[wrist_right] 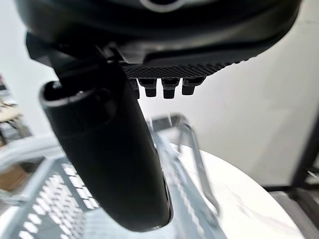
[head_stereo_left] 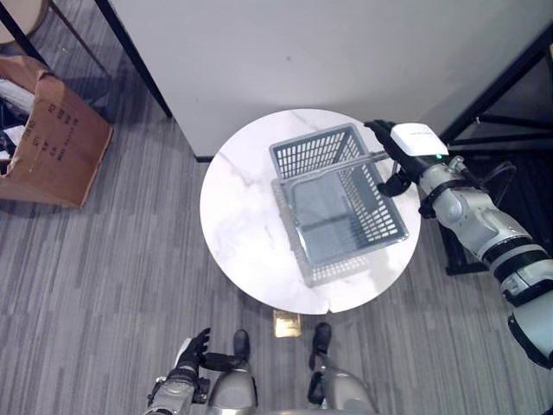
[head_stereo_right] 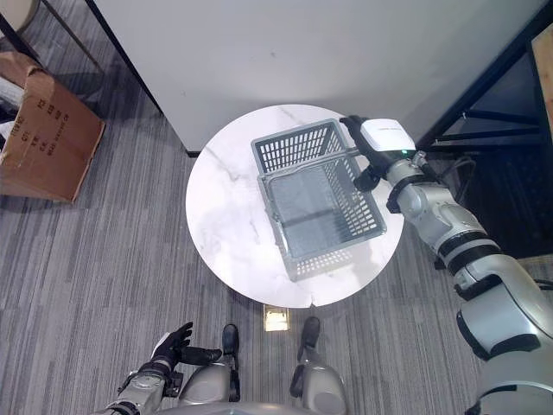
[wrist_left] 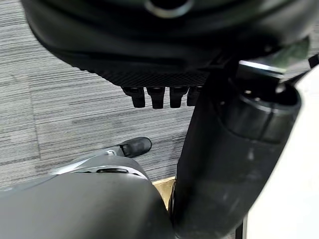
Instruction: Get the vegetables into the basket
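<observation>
Big round white table point(head_stereo_left: 242, 216) in the middle, on grey carpet. Off to the left on the floor, a brown cardboard box point(head_stereo_left: 52, 143), well apart from the table.

On the table, a grey basket point(head_stereo_left: 315, 147) with holes in its sides. Sits upright, a bit to the right of the middle. Nothing inside it, so no vegetables in yet.

Over at the basket's far right corner, the right hand point(head_stereo_left: 406, 147). Fingers straight out, nothing held, just beside the rim.

Down at about table height, the left hand point(head_stereo_left: 192, 350). Fingers loose and spread, holding nothing too.

Looks like the very start of the job: basket ready, filling not begun. Next, probably, moving the right hand in over the basket's open top and closing its fingers there.

Some dark print on the side of the box, too small to read.
</observation>
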You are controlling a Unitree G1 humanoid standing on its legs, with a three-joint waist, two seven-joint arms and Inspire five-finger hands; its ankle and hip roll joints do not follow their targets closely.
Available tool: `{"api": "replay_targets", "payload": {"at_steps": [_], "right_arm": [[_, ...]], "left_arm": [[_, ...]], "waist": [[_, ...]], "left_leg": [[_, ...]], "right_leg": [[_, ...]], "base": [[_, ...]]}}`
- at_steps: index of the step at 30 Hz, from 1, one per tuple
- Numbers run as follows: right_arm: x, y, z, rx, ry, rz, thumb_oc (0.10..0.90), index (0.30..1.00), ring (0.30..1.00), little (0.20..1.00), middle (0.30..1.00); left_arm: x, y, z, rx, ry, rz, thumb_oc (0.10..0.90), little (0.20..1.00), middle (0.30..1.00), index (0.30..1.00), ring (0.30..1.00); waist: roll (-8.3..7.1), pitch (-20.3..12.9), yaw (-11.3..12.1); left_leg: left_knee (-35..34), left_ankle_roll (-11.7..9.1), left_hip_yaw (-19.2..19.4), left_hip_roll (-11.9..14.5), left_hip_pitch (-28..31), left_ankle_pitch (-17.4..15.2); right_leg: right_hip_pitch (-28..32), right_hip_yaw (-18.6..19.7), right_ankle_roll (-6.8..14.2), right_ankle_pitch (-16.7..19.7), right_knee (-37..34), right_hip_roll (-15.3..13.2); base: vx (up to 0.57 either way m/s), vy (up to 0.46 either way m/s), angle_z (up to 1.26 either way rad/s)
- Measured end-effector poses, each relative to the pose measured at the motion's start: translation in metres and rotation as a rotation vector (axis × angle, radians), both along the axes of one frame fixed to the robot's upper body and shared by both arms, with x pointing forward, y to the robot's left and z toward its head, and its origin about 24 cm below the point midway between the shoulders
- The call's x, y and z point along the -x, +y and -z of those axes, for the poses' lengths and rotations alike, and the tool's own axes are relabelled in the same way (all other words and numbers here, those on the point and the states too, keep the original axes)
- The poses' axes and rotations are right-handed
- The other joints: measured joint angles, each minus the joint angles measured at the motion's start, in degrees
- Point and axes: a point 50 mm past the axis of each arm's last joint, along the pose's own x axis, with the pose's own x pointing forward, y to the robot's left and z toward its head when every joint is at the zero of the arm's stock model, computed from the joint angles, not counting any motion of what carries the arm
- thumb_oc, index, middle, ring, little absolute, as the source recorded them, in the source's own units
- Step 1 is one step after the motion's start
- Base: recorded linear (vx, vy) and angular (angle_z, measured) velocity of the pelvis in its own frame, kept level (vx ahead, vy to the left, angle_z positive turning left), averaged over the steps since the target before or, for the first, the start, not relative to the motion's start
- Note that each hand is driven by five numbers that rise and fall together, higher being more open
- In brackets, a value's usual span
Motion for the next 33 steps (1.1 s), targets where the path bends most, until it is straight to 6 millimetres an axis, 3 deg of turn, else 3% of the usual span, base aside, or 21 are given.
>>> {"api": "replay_targets", "payload": {"at_steps": [5, 7, 14, 19, 24, 25, 26, 33], "right_arm": [[0.000, 0.002, -0.001, -0.003, -0.003, -0.001, 0.900, 1.000, 1.000, 1.000, 1.000], [0.002, 0.024, -0.012, -0.007, -0.048, -0.111, 0.900, 1.000, 1.000, 1.000, 1.000], [0.008, 0.056, -0.026, -0.022, -0.111, -0.256, 0.900, 1.000, 1.000, 1.000, 1.000], [0.008, 0.057, -0.025, -0.019, -0.102, -0.262, 0.900, 1.000, 1.000, 1.000, 1.000], [-0.004, 0.052, -0.006, -0.004, -0.021, -0.197, 0.900, 1.000, 1.000, 1.000, 1.000], [-0.007, 0.046, 0.002, -0.007, 0.007, -0.143, 0.498, 0.437, 0.437, 0.437, 0.437], [-0.008, 0.046, 0.003, -0.010, 0.008, -0.138, 0.400, 0.300, 0.300, 0.300, 0.300], [-0.020, 0.087, 0.008, -0.071, 0.016, -0.194, 0.400, 0.300, 0.300, 0.300, 0.300]], "left_arm": [[0.001, 0.000, 0.001, -0.002, 0.006, -0.002, 0.900, 1.000, 1.000, 1.000, 1.000], [0.002, 0.000, 0.001, -0.002, 0.007, -0.002, 0.900, 1.000, 1.000, 1.000, 1.000], [0.002, -0.001, 0.001, -0.001, 0.011, -0.004, 0.900, 1.000, 1.000, 1.000, 1.000], [0.002, -0.001, 0.001, -0.001, 0.013, -0.005, 0.900, 1.000, 1.000, 1.000, 1.000], [0.002, -0.001, 0.001, -0.012, 0.011, -0.009, 0.900, 1.000, 1.000, 1.000, 1.000], [0.002, -0.002, 0.001, -0.011, 0.006, -0.010, 0.900, 1.000, 1.000, 1.000, 1.000], [0.002, -0.003, 0.001, -0.010, 0.005, -0.009, 0.900, 1.000, 1.000, 1.000, 1.000], [-0.002, -0.006, 0.000, -0.012, -0.008, 0.008, 0.900, 1.000, 1.000, 1.000, 1.000]], "waist": [[0.01, 0.0, -0.8], [0.05, 0.0, -1.0], [0.08, -0.1, -0.6], [0.05, -0.1, -0.1], [0.02, -0.3, 0.2], [0.03, -0.3, 0.8], [0.08, -0.3, 1.2], [0.53, -0.6, 2.6]], "left_leg": [[0.0, 0.0, -0.3, 0.0, 0.1, 0.0], [0.0, -0.1, -0.3, 0.0, 0.3, 0.2], [0.0, -0.1, -0.2, 0.0, 0.6, 0.2], [0.0, -0.1, -0.4, 0.0, 0.9, 0.2], [0.2, -0.1, -0.6, 0.0, 0.9, 0.2], [0.2, -0.1, -0.8, 0.1, 0.7, 0.3], [0.2, -0.1, -0.9, 0.0, 0.5, 0.4], [0.3, -0.1, -1.2, 0.0, -0.1, 0.4]], "right_leg": [[0.2, -0.2, 0.0, 0.0, 0.0, 0.0], [0.3, 0.0, 0.0, 0.0, 0.0, 0.0], [0.6, 0.0, -0.1, 0.1, 0.0, 0.1], [1.0, -0.2, -0.1, 0.1, 0.0, 0.0], [1.1, -0.3, -0.1, 0.1, 0.0, 0.0], [1.1, -0.6, -0.1, 0.1, 0.0, 0.0], [1.0, -0.7, -0.1, 0.1, 0.0, 0.0], [0.6, -1.0, -0.1, 0.1, 0.0, -0.1]], "base": [[0.01, 0.005, 0.01], [0.00, 0.000, 0.00], [0.00, 0.000, 0.00], [0.00, 0.000, 0.00], [0.00, 0.003, 0.01], [-0.02, 0.016, 0.08], [-0.02, 0.012, 0.06], [0.00, 0.004, 0.01]]}}
